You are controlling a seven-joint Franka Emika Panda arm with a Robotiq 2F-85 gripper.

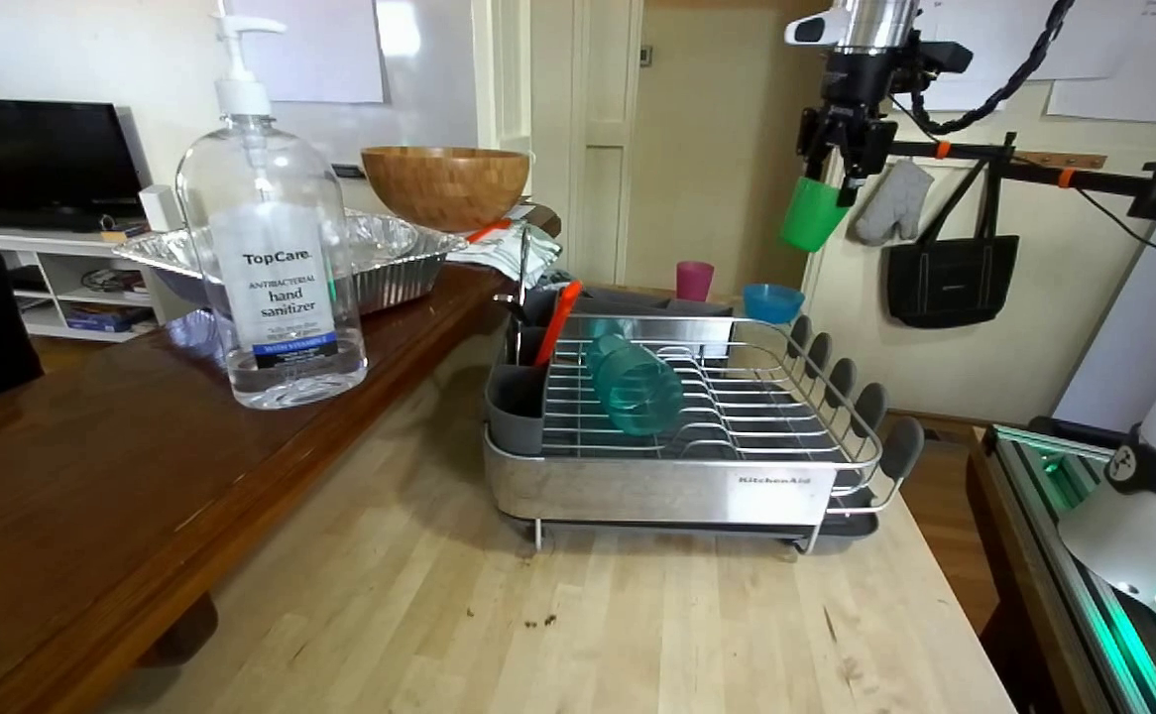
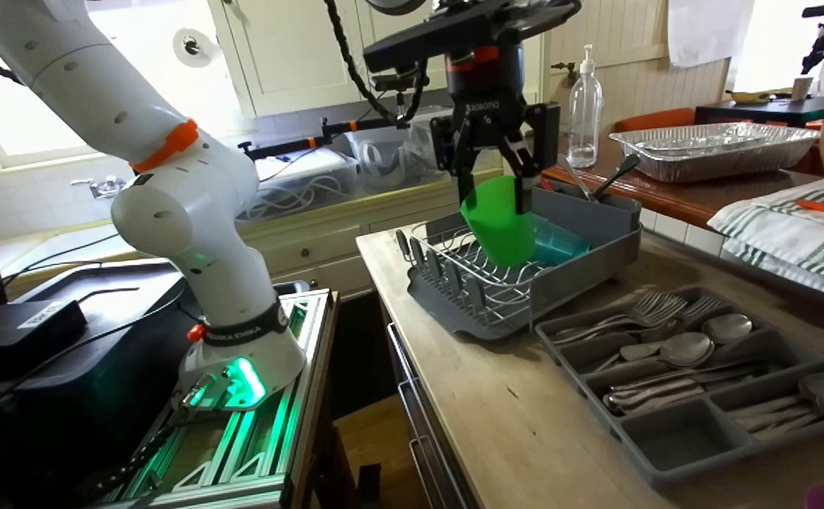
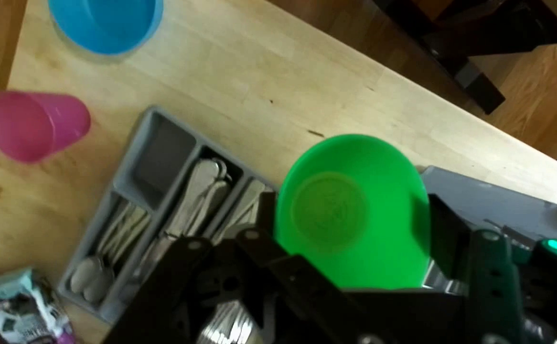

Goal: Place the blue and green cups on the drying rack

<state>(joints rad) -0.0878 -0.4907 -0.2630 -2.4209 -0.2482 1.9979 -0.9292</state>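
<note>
My gripper [image 2: 495,192] is shut on the green cup [image 2: 500,223], with a finger on each side of it. The cup is tilted and held in the air; in the wrist view I look into its empty inside [image 3: 350,210]. The drying rack [image 1: 657,491] stands on the wooden counter. In an exterior view the cup overlaps the rack [image 2: 585,272], but the other angle shows it high above the rack's far right. A translucent teal-blue cup [image 1: 642,392] lies on its side on the rack's wires. A blue bowl-shaped cup [image 3: 106,26] stands on the counter.
A pink cup [image 3: 63,119] stands upright near a grey cutlery tray [image 2: 680,438] beside the rack. A snack bag [image 3: 25,308] lies near the tray. A sanitizer bottle [image 1: 276,268], foil pan [image 1: 404,278] and wooden bowl [image 1: 444,188] stand on the raised ledge.
</note>
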